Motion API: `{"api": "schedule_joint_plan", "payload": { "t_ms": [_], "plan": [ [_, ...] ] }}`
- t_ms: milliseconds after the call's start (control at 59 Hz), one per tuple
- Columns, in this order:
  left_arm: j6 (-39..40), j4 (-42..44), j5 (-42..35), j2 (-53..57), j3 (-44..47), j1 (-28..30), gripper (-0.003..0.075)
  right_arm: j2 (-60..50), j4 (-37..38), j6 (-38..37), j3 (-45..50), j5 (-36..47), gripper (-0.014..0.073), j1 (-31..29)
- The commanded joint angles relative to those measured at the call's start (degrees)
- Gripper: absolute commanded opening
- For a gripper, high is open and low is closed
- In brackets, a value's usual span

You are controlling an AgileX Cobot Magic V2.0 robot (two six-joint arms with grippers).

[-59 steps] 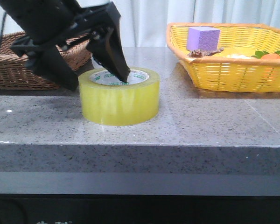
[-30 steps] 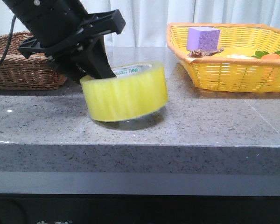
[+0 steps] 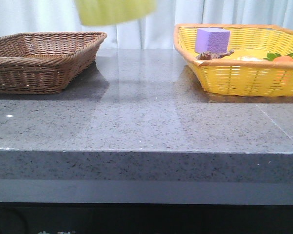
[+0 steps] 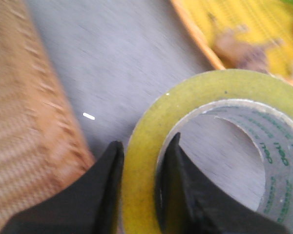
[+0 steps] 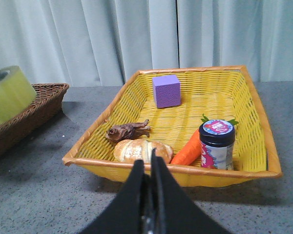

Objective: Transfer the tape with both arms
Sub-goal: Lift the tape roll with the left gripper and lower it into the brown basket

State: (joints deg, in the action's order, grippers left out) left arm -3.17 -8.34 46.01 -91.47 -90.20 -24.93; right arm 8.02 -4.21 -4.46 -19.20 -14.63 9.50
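Observation:
The tape (image 3: 115, 10) is a yellow translucent roll lifted high, showing only at the top edge of the front view. In the left wrist view my left gripper (image 4: 142, 151) is shut on the tape's wall (image 4: 141, 185), one finger outside, one inside the white core with green lettering. The tape also shows at the left edge of the right wrist view (image 5: 9, 95). My right gripper (image 5: 147, 163) is shut and empty, high over the table in front of the yellow basket (image 5: 112, 163). Neither gripper shows in the front view.
A brown wicker basket (image 3: 39, 61) stands at the left of the grey stone table (image 3: 146, 122). The yellow basket (image 3: 244, 78) at the right holds a purple foam cube (image 3: 213, 40), a bread roll (image 5: 141, 150), a carrot (image 5: 188, 148), a jar (image 5: 217, 144) and a brown figure (image 5: 128, 130).
My left gripper closed on the tape's wall, tilted it off the table and lifted it up out of most of the front view.

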Motion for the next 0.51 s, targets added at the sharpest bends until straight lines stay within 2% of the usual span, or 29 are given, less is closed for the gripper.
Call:
{"api": "schedule_joint_plan", "payload": {
  "t_ms": [0,186,288,424,492],
  "plan": [
    [0.3,0.6,-4.7,3.0,-2.7,4.2,0.0064,0.4,0.8,0.5,-1.5,5.0,-0.0090,-0.2],
    [0.3,0.6,-2.7,1.0,-2.7,14.6,0.0064,0.4,0.8,0.5,-1.5,5.0,-0.0090,-0.2],
    [0.3,0.0,-2.9,-1.4,-2.7,18.3,0.0064,0.4,0.8,0.5,-1.5,5.1,-0.0090,-0.2],
    [0.3,-0.7,-3.0,-4.5,-2.7,20.0,0.0075,0.4,0.8,0.5,-1.5,5.1,-0.0090,-0.2],
    [0.3,-0.7,-3.1,-5.8,-2.7,20.0,0.0116,0.4,0.8,0.5,-1.5,5.1,-0.0090,-0.2]
  ]
}}
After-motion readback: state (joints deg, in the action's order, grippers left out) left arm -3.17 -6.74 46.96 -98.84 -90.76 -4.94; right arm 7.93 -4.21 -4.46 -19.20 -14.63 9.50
